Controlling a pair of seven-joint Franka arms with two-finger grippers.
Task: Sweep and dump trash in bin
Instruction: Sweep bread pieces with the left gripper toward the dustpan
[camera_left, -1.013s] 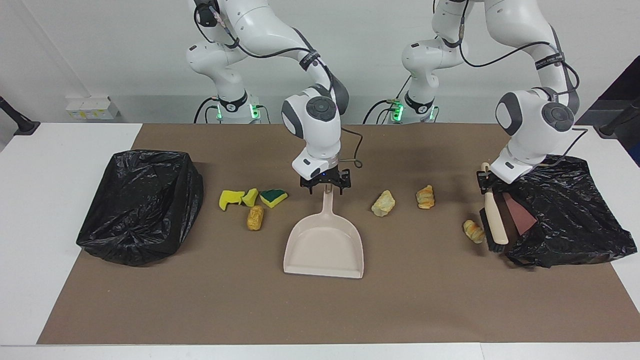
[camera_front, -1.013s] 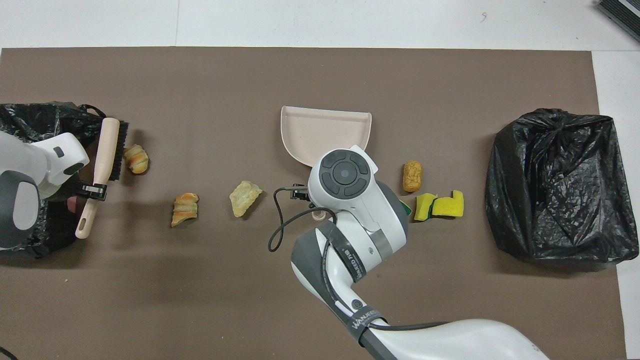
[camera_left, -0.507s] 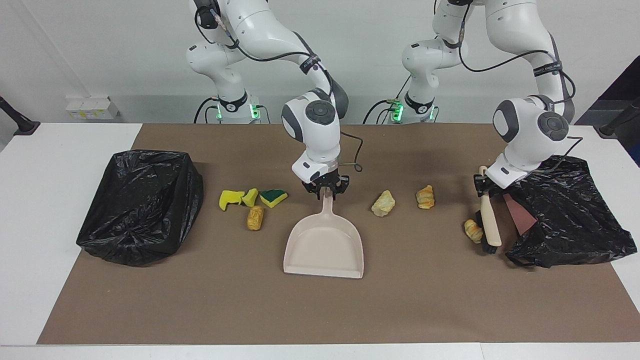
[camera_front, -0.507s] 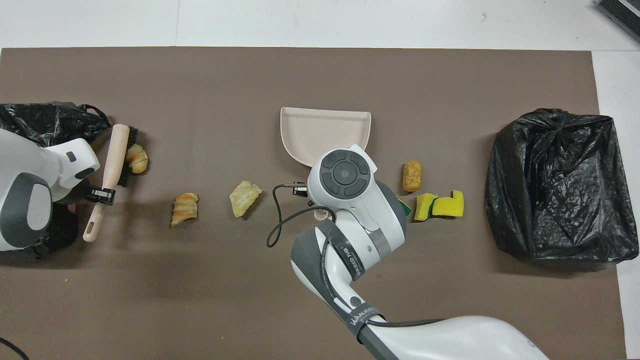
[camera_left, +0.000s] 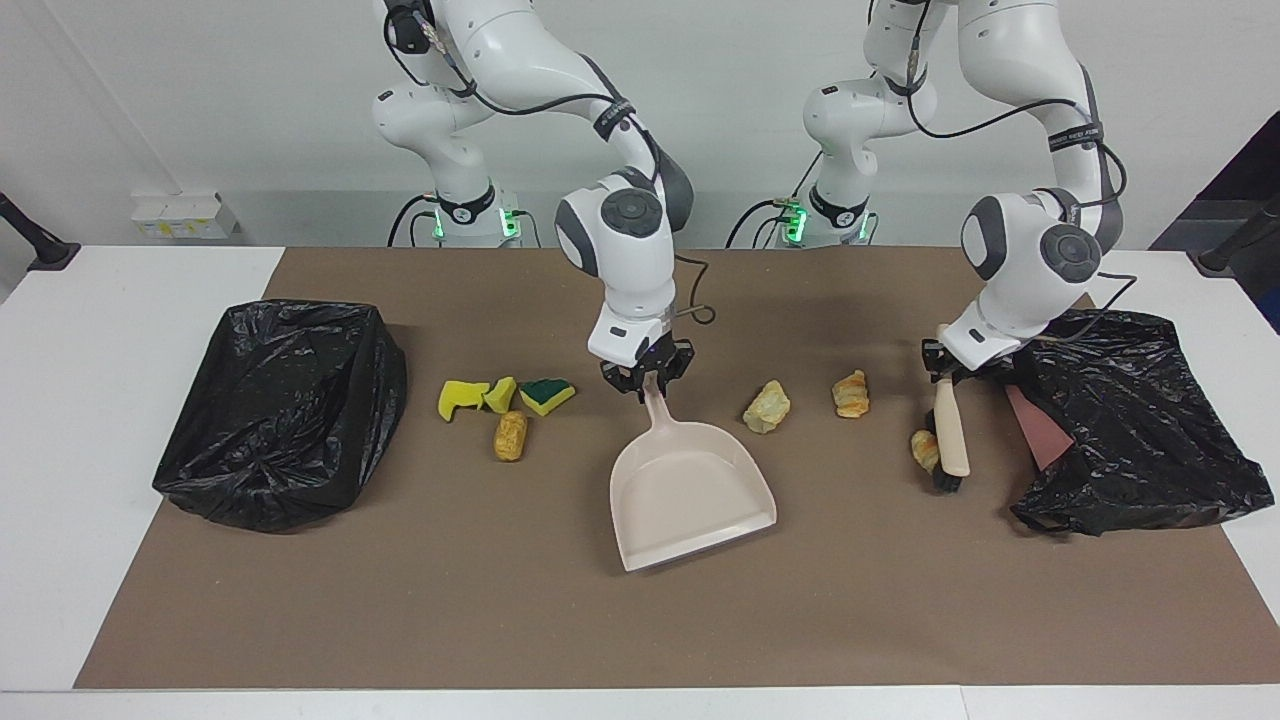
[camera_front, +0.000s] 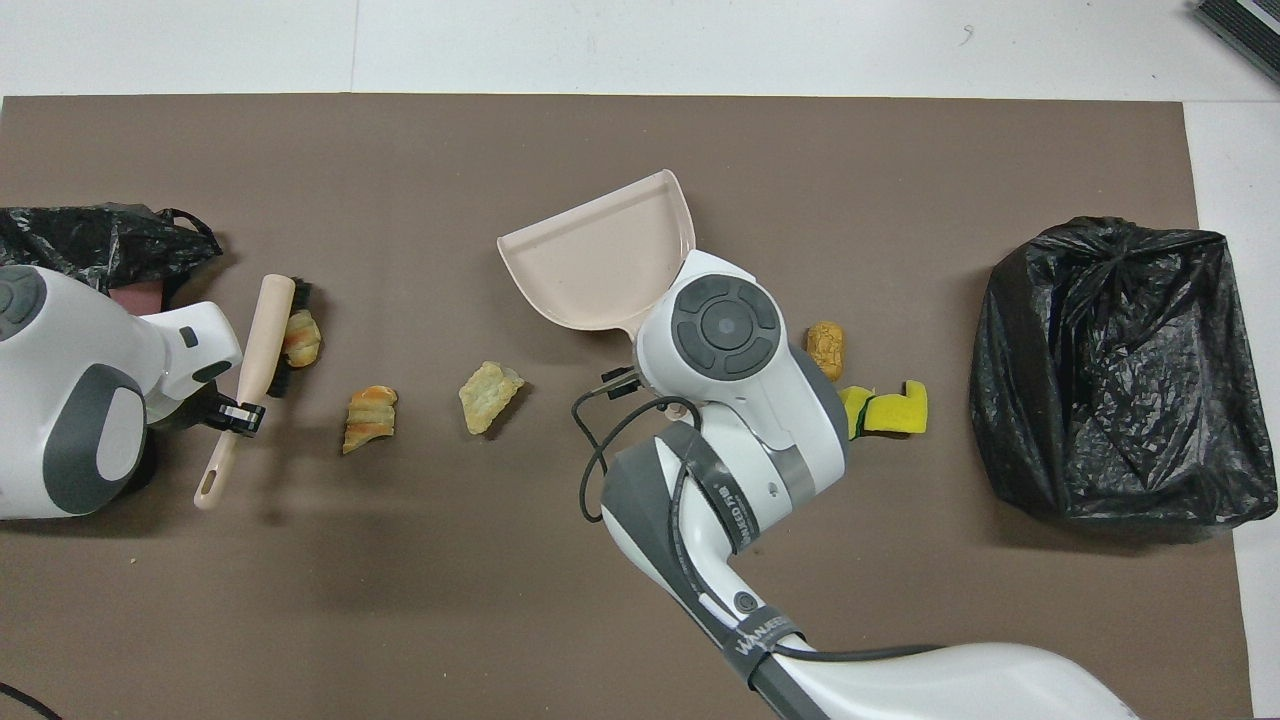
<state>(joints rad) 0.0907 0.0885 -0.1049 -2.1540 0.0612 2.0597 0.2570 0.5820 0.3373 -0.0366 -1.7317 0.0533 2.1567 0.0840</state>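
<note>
Beige dustpan (camera_left: 690, 490) sits angled toward the left arm's end, right end effector (camera_left: 645, 378) pinching its handle; left end effector (camera_left: 940, 368) clamps the brush (camera_left: 948, 432), bristles against one bread lump (camera_left: 922, 449), probably to sweep the trash (camera_left: 766, 407) over; bin (camera_left: 280, 410) waits by the sponge bits (camera_left: 505, 393) at the right arm's end.

Robotics lab. Two white arms (camera_left: 560, 70) were bolted at the edge of a white counter (camera_left: 120, 300) covered by a brown mat (camera_left: 500, 600), green status lights on their bases (camera_left: 510, 218), cables running along the links. Bare white wall (camera_left: 200, 100), a small white box (camera_left: 180, 215) by it; nothing domestic in sight.
</note>
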